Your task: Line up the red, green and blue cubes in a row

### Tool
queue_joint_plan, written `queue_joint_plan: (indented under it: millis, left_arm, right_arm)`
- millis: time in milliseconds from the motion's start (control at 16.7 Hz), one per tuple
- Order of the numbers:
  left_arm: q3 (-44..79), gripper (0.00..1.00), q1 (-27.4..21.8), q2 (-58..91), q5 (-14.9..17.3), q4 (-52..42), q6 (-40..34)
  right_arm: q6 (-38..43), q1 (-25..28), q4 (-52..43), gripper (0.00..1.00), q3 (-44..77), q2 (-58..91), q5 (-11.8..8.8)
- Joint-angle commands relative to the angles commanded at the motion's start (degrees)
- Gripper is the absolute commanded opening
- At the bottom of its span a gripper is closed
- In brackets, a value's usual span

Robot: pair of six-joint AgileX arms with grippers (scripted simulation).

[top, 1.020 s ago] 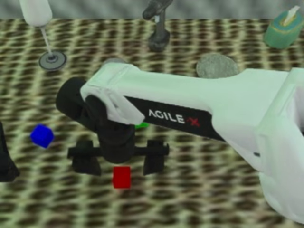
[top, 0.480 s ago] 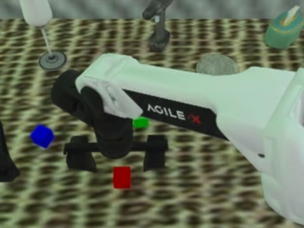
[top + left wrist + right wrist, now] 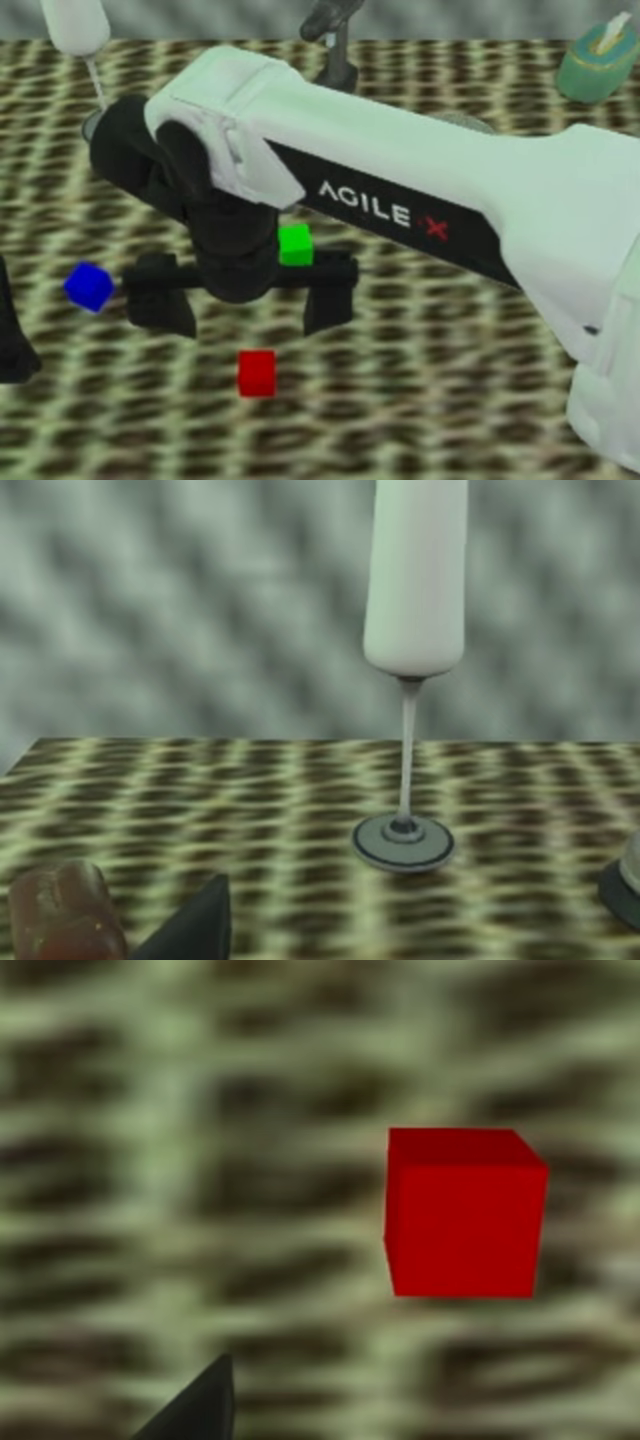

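The red cube (image 3: pixel 256 372) lies on the patterned table, just in front of my right gripper (image 3: pixel 245 308). That gripper hovers open and wide, with nothing between its fingers (image 3: pixel 326 305). In the right wrist view the red cube (image 3: pixel 463 1215) lies below, beyond one dark fingertip (image 3: pixel 205 1400). The green cube (image 3: pixel 295 244) shows just behind the gripper, beside the wrist. The blue cube (image 3: pixel 88 286) sits apart at the left. My left gripper (image 3: pixel 8 345) is parked at the left edge, open and holding nothing.
A white wine glass (image 3: pixel 405 840) stands at the back left. A dark stand (image 3: pixel 335 50) is at the back centre and a teal box (image 3: pixel 600 60) at the back right. A brown object (image 3: pixel 60 920) lies near the left gripper.
My right arm has risen and drawn toward the back of the table, still open. That uncovered the green cube. The red and blue cubes have not moved.
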Motion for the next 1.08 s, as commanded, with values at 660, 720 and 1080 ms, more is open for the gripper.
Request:
queue_joint_plan:
  millis: [660, 720, 1080]
  left_arm:
    - [19.6, 1.00, -5.4, 19.4, 0.2, -12.3, -7.0]
    - [24.2, 1.00, -6.5, 24.1, 0.2, -15.0, -8.4]
    - [56.2, 1.00, -14.3, 61.6, 0.2, -35.5, -18.6]
  right_arm:
    - [-10.5, -8.6, 11.1, 1.00, -17.8, -20.9, 4.9]
    - [-12.6, -10.6, 13.6, 1.00, -22.0, -26.2, 5.6]
    - [-27.6, -25.2, 31.8, 1.00, -55.1, -64.4, 8.3]
